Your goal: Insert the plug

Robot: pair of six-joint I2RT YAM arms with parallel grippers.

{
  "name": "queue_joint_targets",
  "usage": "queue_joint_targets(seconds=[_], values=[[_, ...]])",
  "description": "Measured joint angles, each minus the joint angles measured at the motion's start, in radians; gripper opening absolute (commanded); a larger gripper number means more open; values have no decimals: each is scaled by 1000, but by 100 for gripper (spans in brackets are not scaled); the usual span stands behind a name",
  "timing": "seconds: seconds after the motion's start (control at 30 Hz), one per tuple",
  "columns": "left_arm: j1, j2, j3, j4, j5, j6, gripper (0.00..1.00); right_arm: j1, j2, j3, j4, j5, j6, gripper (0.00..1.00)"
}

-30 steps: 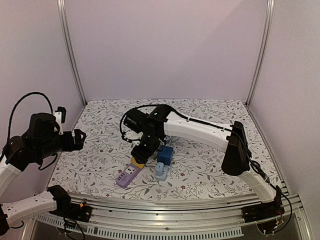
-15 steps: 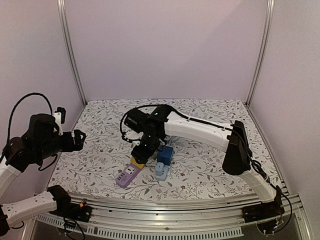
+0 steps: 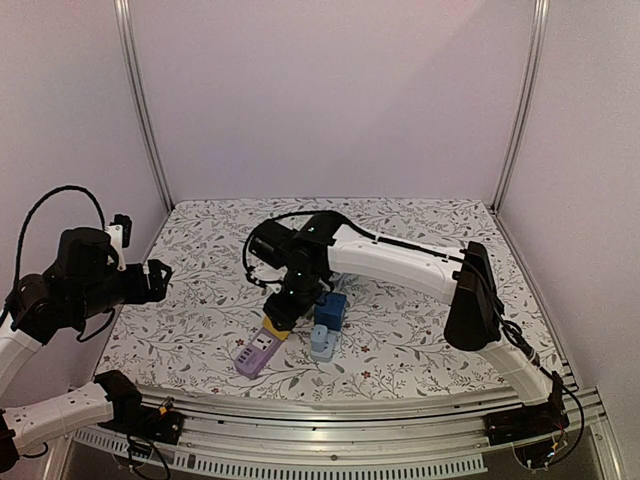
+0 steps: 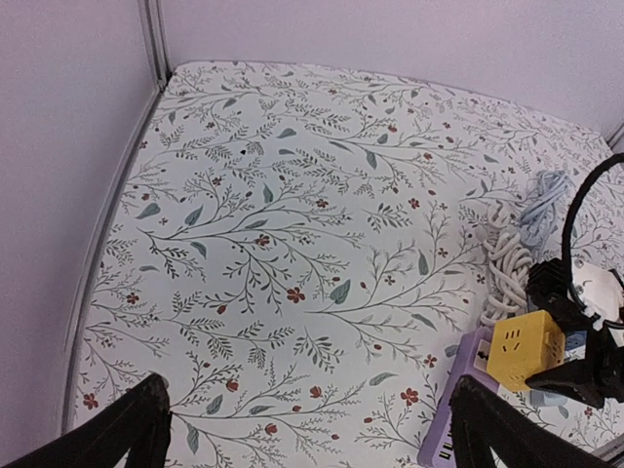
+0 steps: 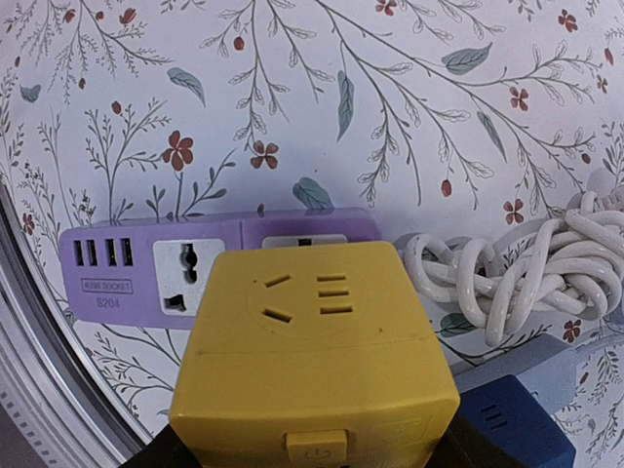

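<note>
**A:** Looking at the right gripper (image 3: 283,312), what has it got?

**B:** The yellow plug cube (image 5: 314,356). Its jaws stand roughly halfway apart and are clamped on the cube's sides. Only dark finger edges show at the bottom of the wrist view.

**A:** Where is the cube against the purple power strip (image 5: 146,273)?

**B:** Right over the strip's far half, covering most of the socket there. The universal socket and the row of USB ports at the strip's other end are uncovered.

**A:** Is it pushed home?

**B:** I cannot tell. The cube's underside is hidden in every view.

**A:** And the left gripper (image 4: 304,395)?

**B:** Spread wide with nothing between the fingers, raised well to the left of the strip.

**A:** Anything else by the strip?

**B:** A bundled white cable (image 5: 512,268) lies just past the end that the cube covers. A blue adapter (image 3: 329,309) stands just to the strip's right, on a light blue power strip.
</note>
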State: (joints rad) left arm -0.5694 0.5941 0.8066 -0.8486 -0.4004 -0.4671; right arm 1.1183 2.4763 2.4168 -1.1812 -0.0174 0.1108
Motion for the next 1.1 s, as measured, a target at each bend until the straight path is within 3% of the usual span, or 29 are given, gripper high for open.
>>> queue_joint_targets(seconds=[0.47,1.1], values=[[0,-1,-2,1,5,3,99,3,37,71,-64,42,50,0],[0,-1,-5,21,19,7,99,20,-11,2,-106,140,-2,0]])
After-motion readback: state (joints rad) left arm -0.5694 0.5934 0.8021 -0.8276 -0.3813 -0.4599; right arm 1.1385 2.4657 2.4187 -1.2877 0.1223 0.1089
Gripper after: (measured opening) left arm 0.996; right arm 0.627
